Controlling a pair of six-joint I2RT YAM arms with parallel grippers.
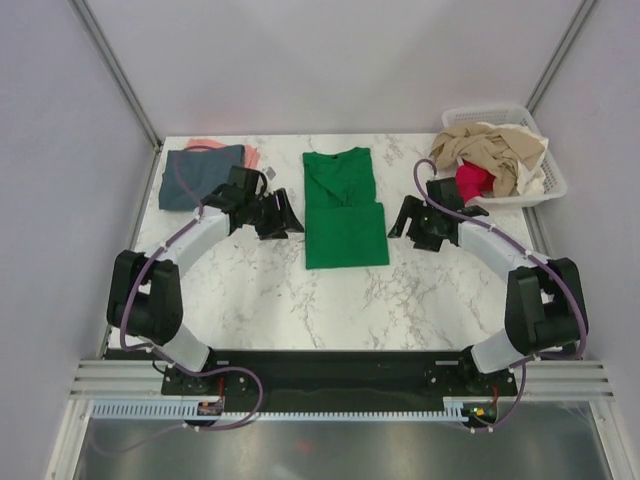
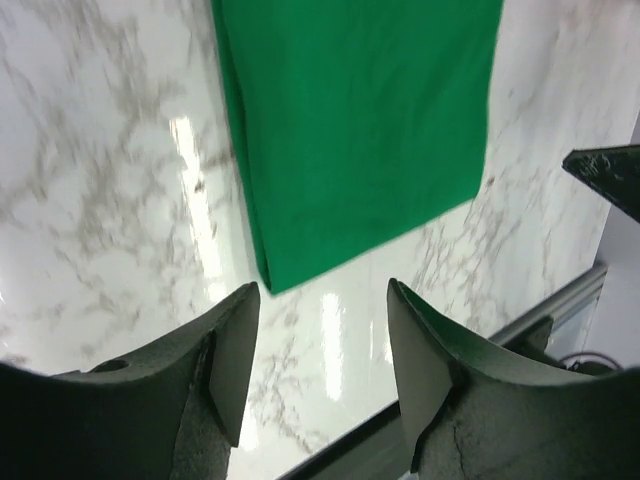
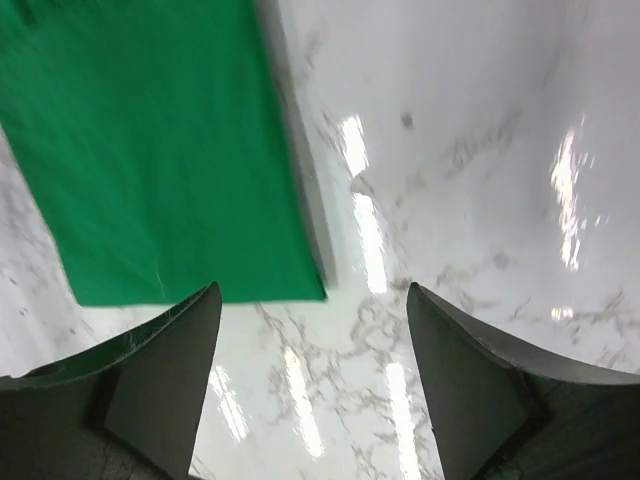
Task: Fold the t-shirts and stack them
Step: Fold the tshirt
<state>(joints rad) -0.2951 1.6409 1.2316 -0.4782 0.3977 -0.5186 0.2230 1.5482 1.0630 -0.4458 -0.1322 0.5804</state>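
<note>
Green t-shirt: the green t-shirt (image 1: 345,210) lies flat in the middle of the desk (image 1: 260,295). Its collar is on the far side and its sleeves are turned in, so it makes a long narrow strip. A cross line at half length may be a fold, but I cannot tell for sure.
Reason for the place: both arms reach the middle equally, so I judge it serves as the folding spot.
Left gripper: the left gripper (image 1: 285,218) hangs just beside the shirt's left edge. Its jaws are spread apart and hold nothing. Its wrist view looks at the near corner of the cloth (image 2: 360,130).
Right gripper: the right gripper (image 1: 405,222) is on the opposite side, near the right edge. Its jaws are also wide and empty, and the other near corner (image 3: 160,150) is before it.
Step in hand: probably one more fold across, with each arm taking a corner on its own side.
Pile: a folded slate blue-grey t-shirt (image 1: 198,178) rests on a salmon pink t-shirt (image 1: 205,144) at the far left, away from the work.
Waiting: a beige t-shirt (image 1: 495,150) and a magenta-red t-shirt (image 1: 472,180) lie crumpled in the white basket (image 1: 470,112) at the far right.
</note>
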